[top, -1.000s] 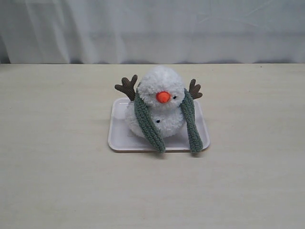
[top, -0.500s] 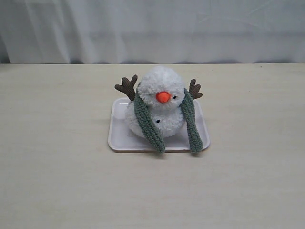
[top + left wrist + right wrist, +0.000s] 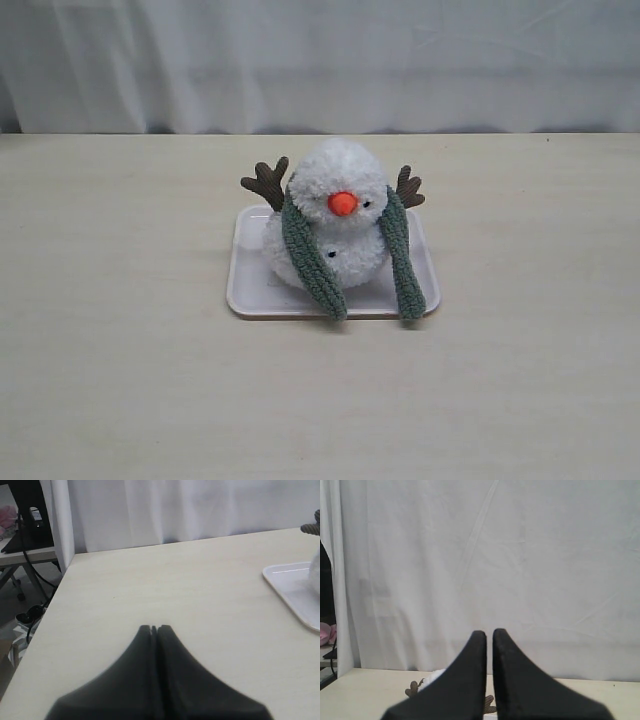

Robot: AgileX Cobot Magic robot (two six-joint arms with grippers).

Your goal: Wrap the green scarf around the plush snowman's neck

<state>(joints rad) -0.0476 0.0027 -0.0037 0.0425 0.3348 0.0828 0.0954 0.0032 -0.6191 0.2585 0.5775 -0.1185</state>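
**Finding.** The plush snowman sits upright on a white tray at mid-desk. The green scarf passes behind the snowman's neck. Its 2 ends hang down the front, 1 on each side of the orange nose, uncrossed, with the tips at the tray's near edge.

**Hands.** Neither hand appears in the exterior view. The left hand has its fingers pressed together on nothing and hovers over bare desk, with the tray corner ahead of it and off to its inner side, well apart. The right hand has its fingers drawn to a thin slit, also empty. It is raised and faces the white curtain, with the snowman ahead of it and below.

**Assessment.** The drape is done and the crossing is not.

**Recommended practice.**
- Part the fingers fully before descending.
- Pinch 1 end near its tip, where it lies clear of the body fluff.
- Lift only enough to clear the belly, then carry the end across under the nose so the strand seats in the neck crease.
- Keep the pull gentle, since the plush looks light and may tip or slide.
- Steady the opposite end with the other hand so the scarf is not dragged off the neck.
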